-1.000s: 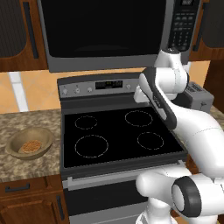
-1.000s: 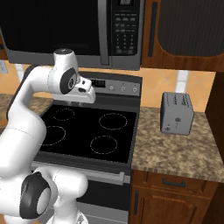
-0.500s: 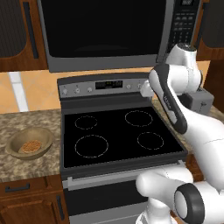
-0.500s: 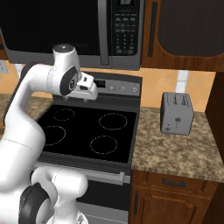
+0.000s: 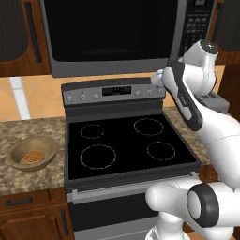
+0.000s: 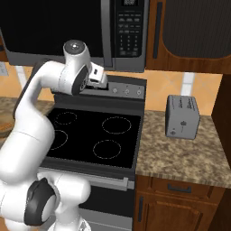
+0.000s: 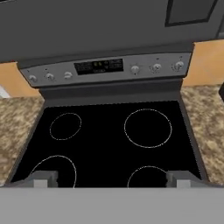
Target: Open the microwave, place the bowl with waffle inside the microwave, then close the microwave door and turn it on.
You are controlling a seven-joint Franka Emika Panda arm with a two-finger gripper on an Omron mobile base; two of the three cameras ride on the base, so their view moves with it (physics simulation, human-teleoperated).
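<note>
The microwave [image 5: 112, 35] hangs above the stove, and the microwave door [image 6: 49, 27] is closed, its grey handle [image 6: 107, 27] just left of the keypad [image 6: 128, 25]. The tan bowl [image 5: 32, 152] rests on the granite counter left of the stove, with the waffle [image 5: 32, 156] lying inside it. My gripper [image 7: 111, 179] is open and holds nothing, its fingertips [image 7: 43, 177] far apart. It hovers high over the stove's front middle, looking down on the burners. In the right base view the gripper [image 6: 92, 85] appears in front of the stove's control panel.
A black glass stove [image 5: 126, 145] has a knob and display panel [image 7: 105, 68] at its back. A grey toaster [image 6: 182, 116] stands on the right counter [image 6: 189, 158]. Dark wood cabinets [image 6: 194, 27] flank the microwave.
The arm's upper joint has lifted and swung toward the microwave's right side. The gripper's jaws have spread from about half open to wide open. The bowl has not moved.
</note>
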